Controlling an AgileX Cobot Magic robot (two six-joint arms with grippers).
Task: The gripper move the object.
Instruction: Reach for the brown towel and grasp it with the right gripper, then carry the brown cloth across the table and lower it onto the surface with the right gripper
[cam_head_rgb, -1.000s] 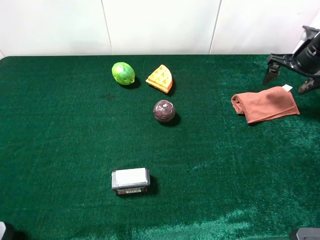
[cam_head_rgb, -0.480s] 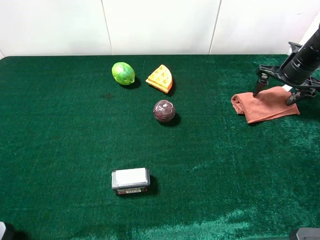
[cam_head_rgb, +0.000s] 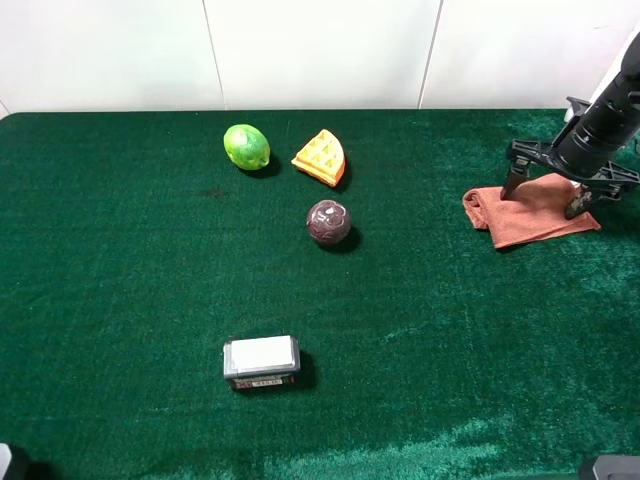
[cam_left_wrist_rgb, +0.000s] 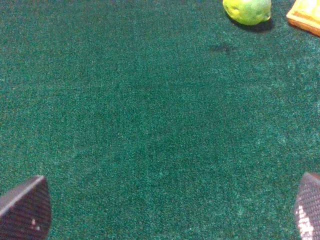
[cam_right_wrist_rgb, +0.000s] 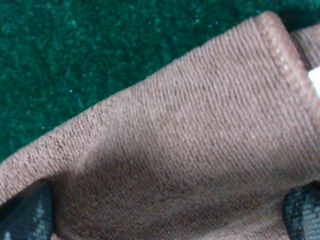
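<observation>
The rust-orange towel (cam_head_rgb: 530, 215) lies folded on the green cloth at the right. My right gripper (cam_head_rgb: 543, 195) is open and low over it, one black finger (cam_head_rgb: 512, 185) near its left part and the other near its right edge. In the right wrist view the towel (cam_right_wrist_rgb: 175, 130) fills the frame, a bit of its white tag (cam_right_wrist_rgb: 316, 82) shows at the edge, and both fingertips (cam_right_wrist_rgb: 25, 215) sit wide apart against the cloth. My left gripper (cam_left_wrist_rgb: 167, 210) is open and empty over bare green cloth.
A green lime (cam_head_rgb: 246, 147) and an orange-yellow waffle wedge (cam_head_rgb: 320, 157) sit at the back middle. A dark maroon ball (cam_head_rgb: 328, 222) lies just in front of them. A small white-topped box (cam_head_rgb: 261, 360) sits at the front left-centre. The table's right edge is close to the towel.
My right gripper has come down until its open fingers straddle the towel. The towel and the other things have not moved.
</observation>
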